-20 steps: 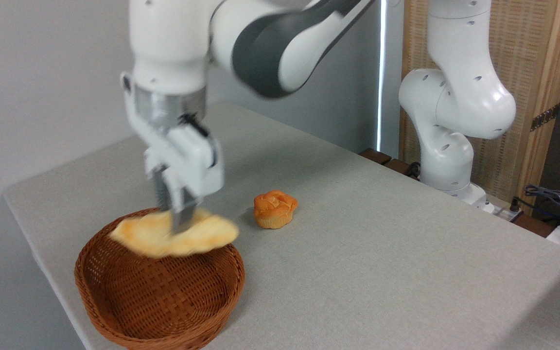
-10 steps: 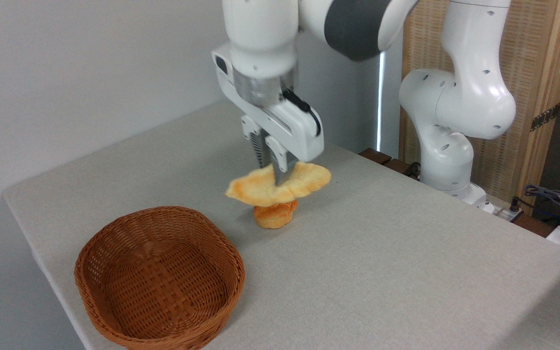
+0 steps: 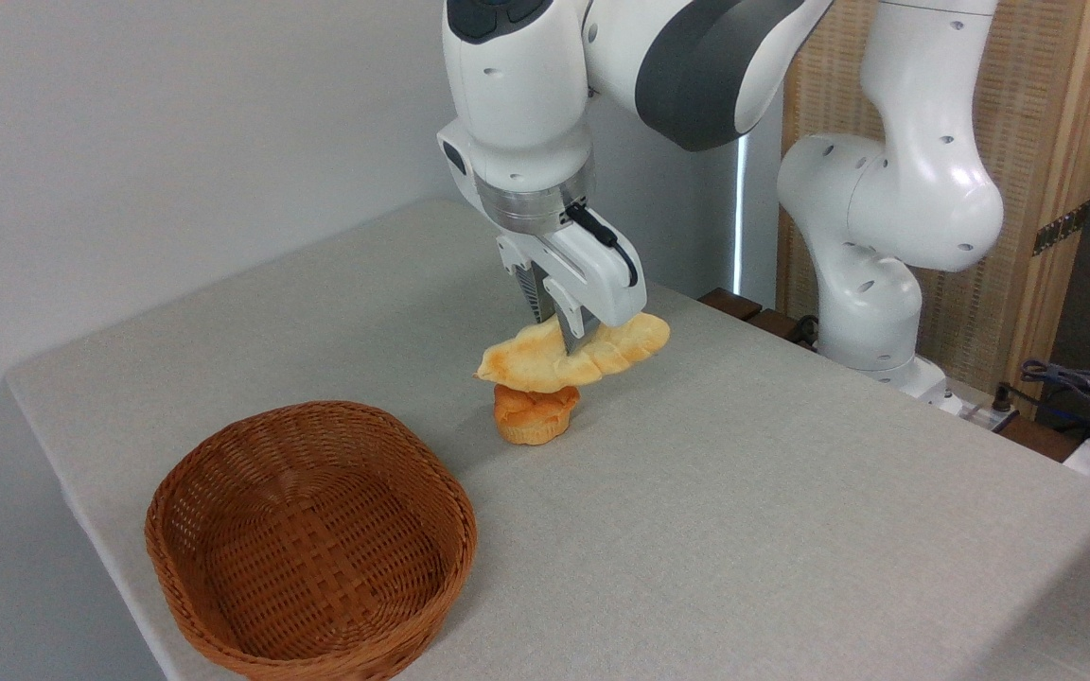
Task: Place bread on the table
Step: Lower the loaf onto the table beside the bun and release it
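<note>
The bread (image 3: 571, 355) hangs clear of the table (image 3: 791, 492), long axis running left to right and tilted up at the right — braided, pale gold, browned at the left tip. The gripper (image 3: 571, 338) pinches it mid-length from above, directly over the bun (image 3: 534, 413).

A single fixed camera views the scene from above and in front of the bench (image 3: 791, 530), angled downward across its surface toward the rear wall. Framing is medium-close: the basket (image 3: 310, 544) sits nearest the lens, the arm base (image 3: 871, 312) farther back at right.
</note>
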Tool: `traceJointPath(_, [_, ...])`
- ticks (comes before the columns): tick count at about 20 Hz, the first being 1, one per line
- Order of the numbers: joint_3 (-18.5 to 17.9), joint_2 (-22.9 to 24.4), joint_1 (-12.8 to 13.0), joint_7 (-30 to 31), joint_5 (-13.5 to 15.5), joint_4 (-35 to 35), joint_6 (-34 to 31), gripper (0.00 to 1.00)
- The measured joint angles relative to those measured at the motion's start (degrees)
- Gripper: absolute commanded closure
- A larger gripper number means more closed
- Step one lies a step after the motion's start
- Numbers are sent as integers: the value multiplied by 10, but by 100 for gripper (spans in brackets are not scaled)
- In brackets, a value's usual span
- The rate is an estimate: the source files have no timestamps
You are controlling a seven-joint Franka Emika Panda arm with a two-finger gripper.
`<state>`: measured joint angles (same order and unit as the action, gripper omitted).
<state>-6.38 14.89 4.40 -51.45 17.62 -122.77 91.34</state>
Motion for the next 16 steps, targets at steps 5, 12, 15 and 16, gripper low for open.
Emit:
traceJointPath(5, [-4,0,0,0,2,0,-2,0])
traceJointPath(12, [-22,0,0,-85,2,0,-3,0])
traceJointPath(15, [-57,3,-1,-140,2,4,-3,0])
traceJointPath(16, [-62,5,-1,-144,2,5,-3,0])
